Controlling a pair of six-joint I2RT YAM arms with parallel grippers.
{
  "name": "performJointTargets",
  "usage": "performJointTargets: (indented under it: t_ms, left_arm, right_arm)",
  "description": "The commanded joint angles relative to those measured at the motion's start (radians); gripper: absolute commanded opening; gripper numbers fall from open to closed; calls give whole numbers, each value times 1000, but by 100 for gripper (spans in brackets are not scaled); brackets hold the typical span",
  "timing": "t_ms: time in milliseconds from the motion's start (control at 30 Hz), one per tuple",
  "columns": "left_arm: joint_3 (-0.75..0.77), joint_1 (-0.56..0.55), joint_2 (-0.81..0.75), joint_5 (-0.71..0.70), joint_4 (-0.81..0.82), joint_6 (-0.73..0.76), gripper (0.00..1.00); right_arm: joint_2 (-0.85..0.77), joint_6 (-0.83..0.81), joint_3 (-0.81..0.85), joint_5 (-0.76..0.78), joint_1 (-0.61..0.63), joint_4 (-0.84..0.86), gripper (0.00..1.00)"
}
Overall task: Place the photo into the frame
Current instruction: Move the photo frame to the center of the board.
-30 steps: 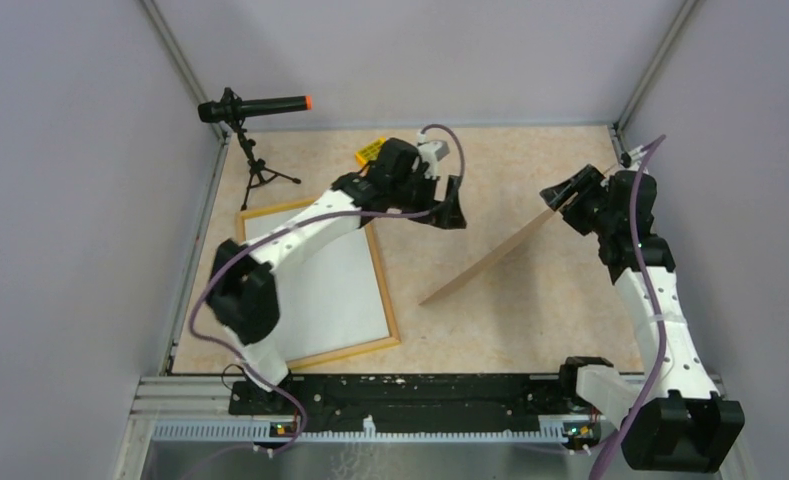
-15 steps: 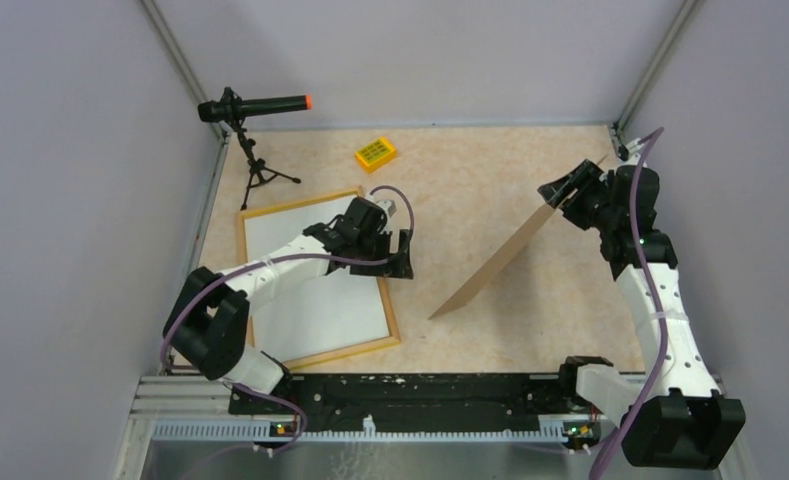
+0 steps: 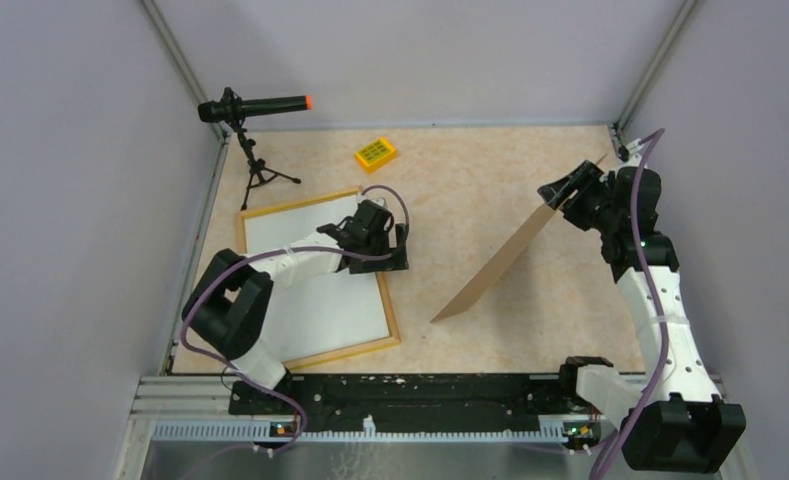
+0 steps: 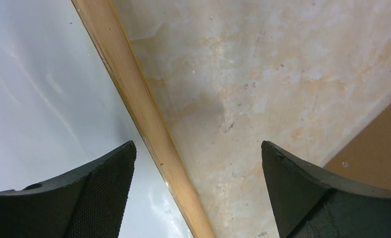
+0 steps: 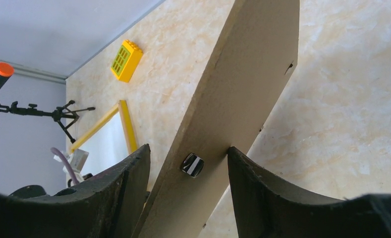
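The frame [image 3: 390, 318] of light wood lies flat at the left of the table. A white sheet [image 3: 310, 280] fills it, matching the photo's plain back; no printed side shows. My left gripper [image 3: 397, 260] is open and low over the frame's right rail. In the left wrist view the rail [image 4: 139, 114] runs between the fingers of that gripper [image 4: 197, 148], with the white sheet [image 4: 39, 84] to the left. My right gripper [image 3: 567, 190] is shut on the upper end of a brown cardboard board [image 3: 495, 265] and holds it tilted, its lower corner on the table. The right wrist view shows the right gripper [image 5: 188, 148] on the board [image 5: 248, 64].
A small yellow block [image 3: 375, 153] sits at the back, and also shows in the right wrist view [image 5: 126, 60]. A black tripod with an orange-tipped device [image 3: 255, 107] stands at the back left. Grey walls close in the table on three sides.
My left arm has pulled back from near the yellow block and come down over the frame's right rail. My right gripper has hardly moved and still holds the brown board.
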Motion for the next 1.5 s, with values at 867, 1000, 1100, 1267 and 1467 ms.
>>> performJointTargets:
  t_ms: [867,1000,1100,1267,1467]
  left_arm:
    - [429,-45,-62,434,-6,163,98]
    - [675,-230,-53,301,-181,211,98]
    - [914,-373,53,112,-401,263,98]
    - [1187,-519,225,-157,-566,320,96]
    - [1234,-580,287,-245,-513,342,83]
  right_arm:
    - [-6,-82,16,-45,2,20,0]
    - [-8,-87,34,-33,2,-6,0]
    - [-10,-84,37,-34,3,-11,0]
    - [-11,-83,36,-44,3,-13,0]
    - [-19,-80,36,-46,2,-17,0]
